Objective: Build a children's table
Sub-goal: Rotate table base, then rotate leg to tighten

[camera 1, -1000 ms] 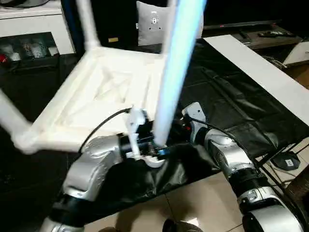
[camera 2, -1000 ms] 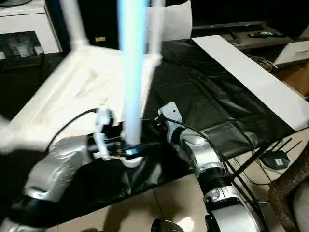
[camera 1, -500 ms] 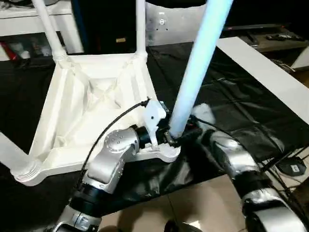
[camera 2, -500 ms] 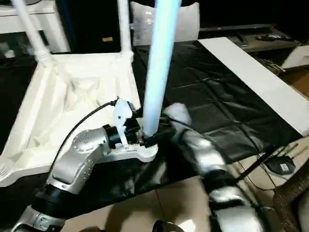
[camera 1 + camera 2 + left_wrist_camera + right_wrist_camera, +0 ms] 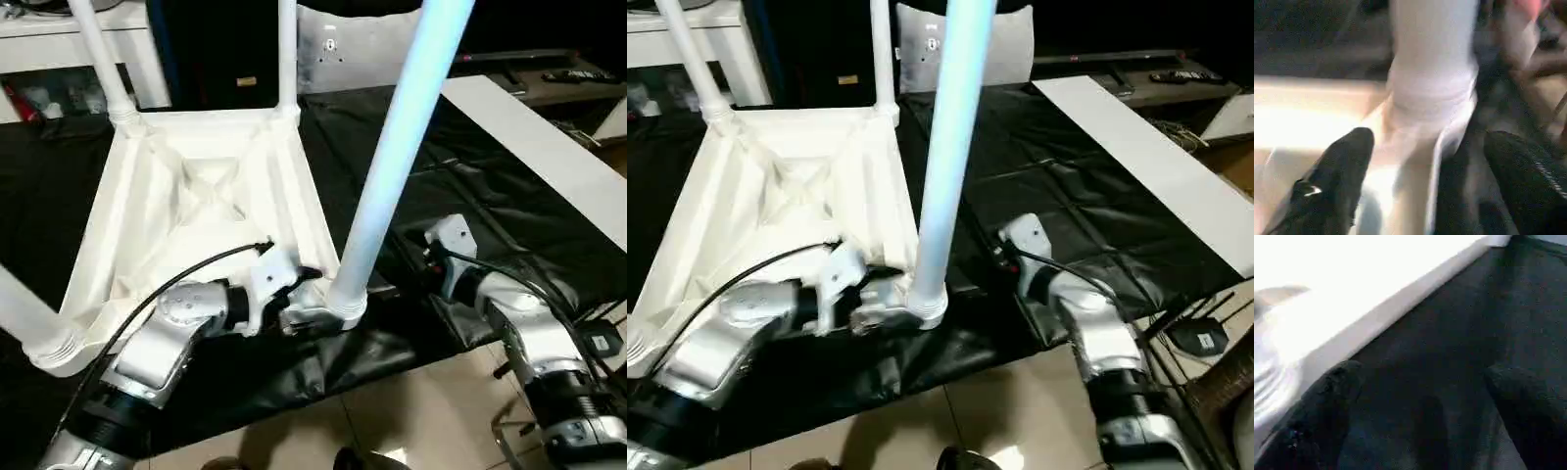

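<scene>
The right arm has drawn apart from the near leg (image 5: 392,166). On the black table (image 5: 490,206), the upturned white tabletop (image 5: 206,211) carries upright legs. Left fingers (image 5: 1332,181) spread beside its socket (image 5: 338,305); right fingers (image 5: 1327,406) spread over bare cloth. Light, stiff, smooth plastic; grip low by the collar. Table edge is close.
</scene>
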{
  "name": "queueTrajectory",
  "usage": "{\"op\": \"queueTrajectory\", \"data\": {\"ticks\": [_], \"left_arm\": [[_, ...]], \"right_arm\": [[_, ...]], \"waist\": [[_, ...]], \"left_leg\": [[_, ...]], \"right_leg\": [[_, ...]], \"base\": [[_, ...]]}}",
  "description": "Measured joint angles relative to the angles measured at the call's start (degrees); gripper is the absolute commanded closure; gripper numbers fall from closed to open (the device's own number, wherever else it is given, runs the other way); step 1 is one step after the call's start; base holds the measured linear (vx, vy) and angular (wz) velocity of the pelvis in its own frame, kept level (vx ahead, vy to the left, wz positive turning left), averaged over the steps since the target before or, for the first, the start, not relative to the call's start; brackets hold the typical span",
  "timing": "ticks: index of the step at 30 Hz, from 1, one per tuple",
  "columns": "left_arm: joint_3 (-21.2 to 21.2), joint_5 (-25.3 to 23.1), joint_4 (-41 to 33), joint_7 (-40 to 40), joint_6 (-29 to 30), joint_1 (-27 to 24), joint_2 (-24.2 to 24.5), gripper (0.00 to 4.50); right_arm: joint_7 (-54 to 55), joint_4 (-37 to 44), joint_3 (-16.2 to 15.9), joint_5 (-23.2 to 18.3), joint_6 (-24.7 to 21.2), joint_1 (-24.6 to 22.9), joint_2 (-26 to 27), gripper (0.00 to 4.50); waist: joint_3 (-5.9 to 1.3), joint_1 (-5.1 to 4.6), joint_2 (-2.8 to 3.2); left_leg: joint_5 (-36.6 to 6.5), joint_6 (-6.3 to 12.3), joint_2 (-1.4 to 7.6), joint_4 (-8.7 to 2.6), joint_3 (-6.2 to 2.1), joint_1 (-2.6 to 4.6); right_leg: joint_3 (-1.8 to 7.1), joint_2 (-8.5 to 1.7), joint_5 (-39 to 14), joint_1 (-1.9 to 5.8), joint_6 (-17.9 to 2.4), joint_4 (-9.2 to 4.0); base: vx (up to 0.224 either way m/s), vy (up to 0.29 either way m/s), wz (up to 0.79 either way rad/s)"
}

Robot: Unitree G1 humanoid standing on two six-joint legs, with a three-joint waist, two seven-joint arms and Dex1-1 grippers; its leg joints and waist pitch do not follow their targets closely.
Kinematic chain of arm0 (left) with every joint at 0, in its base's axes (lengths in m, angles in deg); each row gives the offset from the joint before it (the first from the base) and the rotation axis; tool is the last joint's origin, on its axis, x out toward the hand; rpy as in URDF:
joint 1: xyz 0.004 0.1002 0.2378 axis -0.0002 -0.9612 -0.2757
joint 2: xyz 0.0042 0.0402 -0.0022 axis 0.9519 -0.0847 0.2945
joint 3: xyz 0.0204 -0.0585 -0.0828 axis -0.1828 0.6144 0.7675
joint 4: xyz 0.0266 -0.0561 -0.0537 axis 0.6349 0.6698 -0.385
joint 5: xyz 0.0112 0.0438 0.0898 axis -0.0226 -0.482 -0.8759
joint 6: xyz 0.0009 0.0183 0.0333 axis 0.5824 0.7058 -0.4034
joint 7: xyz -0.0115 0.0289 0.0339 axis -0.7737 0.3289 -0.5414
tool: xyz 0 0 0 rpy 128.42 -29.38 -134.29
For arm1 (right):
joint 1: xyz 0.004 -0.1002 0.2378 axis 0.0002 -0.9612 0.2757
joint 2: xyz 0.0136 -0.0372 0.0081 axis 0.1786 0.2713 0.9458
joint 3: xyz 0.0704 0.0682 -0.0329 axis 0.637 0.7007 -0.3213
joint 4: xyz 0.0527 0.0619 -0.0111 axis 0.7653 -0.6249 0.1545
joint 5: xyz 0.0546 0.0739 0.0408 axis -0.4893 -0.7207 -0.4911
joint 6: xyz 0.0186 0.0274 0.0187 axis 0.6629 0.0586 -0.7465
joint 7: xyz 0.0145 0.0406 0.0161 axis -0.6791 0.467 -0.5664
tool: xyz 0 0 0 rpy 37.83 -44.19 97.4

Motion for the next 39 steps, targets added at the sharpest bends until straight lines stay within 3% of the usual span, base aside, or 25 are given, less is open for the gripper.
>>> {"op": "queueTrajectory", "data": {"ticks": [2,6,7,10,21,26,32,39], "left_arm": [[0.7,-0.3,0.1,0.0,0.7,0.0,1.5,0.86],[0.8,-0.2,-0.2,0.1,2.2,0.0,1.6,0.90],[0.8,-0.1,-0.4,0.1,2.7,0.0,1.6,1.18],[1.2,0.5,-0.6,0.1,4.2,0.0,0.9,1.35],[0.4,1.7,-1.2,-4.5,7.3,0.8,2.9,2.36],[-0.6,1.6,-2.4,-6.3,7.8,0.8,4.1,2.90],[-1.4,0.2,-2.1,-6.5,8.3,1.6,4.7,3.23],[-2.3,-1.5,-1.2,-6.8,6.7,2.0,5.9,3.90]], "right_arm": [[-1.8,1.9,-0.1,-0.2,0.0,-0.8,-1.6,0.00],[-3.6,4.6,0.0,-1.6,-0.7,-1.2,-2.2,0.00],[-4.4,4.9,0.0,-1.8,-1.0,-1.2,-2.2,0.00],[-5.5,5.0,-0.1,-2.0,-1.3,-1.2,-2.3,0.00],[-14.0,7.2,-3.4,-4.3,-4.5,-2.0,-5.0,0.00],[-15.6,-1.2,-3.6,-3.5,-0.6,1.2,-3.9,0.00],[-16.1,-15.9,-4.2,-1.9,8.2,7.7,-1.3,0.00],[-16.1,-26.3,-4.2,-1.0,15.9,11.5,0.9,0.00]], "waist": [[0.00,-0.01,0.00],[0.00,-0.14,0.00],[0.00,-0.20,0.00],[-0.01,-0.17,0.00],[-0.03,-0.13,0.02],[-0.06,-0.05,0.00],[-0.14,-0.37,0.01],[-0.78,-1.08,0.14]], "left_leg": [[0.0,0.00,0.00,0.01,0.00,0.01],[0.0,0.01,0.02,0.01,-0.05,0.04],[0.0,0.01,0.02,0.01,-0.06,0.03],[0.0,0.03,0.03,-0.02,-0.10,0.02],[-0.1,0.13,0.03,-0.23,-0.10,0.03],[-0.1,0.13,0.02,-0.23,-0.09,0.03],[0.0,0.10,0.03,-0.15,-0.06,0.14],[0.0,0.10,0.04,0.05,-0.07,0.21]], "right_leg": [[-0.02,0.00,0.0,0.02,0.0,-0.04],[-0.15,0.00,0.0,0.21,0.0,-0.35],[-0.18,0.00,0.0,0.24,0.0,-0.44],[-0.27,0.01,0.0,0.31,0.1,-0.71],[-0.24,0.04,0.1,0.41,0.1,-0.78],[-0.18,0.03,0.1,0.40,0.1,-0.76],[-0.11,0.03,0.1,0.40,0.1,-0.54],[-0.12,0.03,0.1,0.55,0.1,-0.55]], "base": [[0.000,0.000,0.00],[0.000,0.000,0.00],[0.000,0.000,0.00],[0.000,0.000,0.00],[0.000,0.000,0.00],[0.000,0.000,0.00],[0.000,0.000,0.00],[0.000,0.000,0.00]]}}
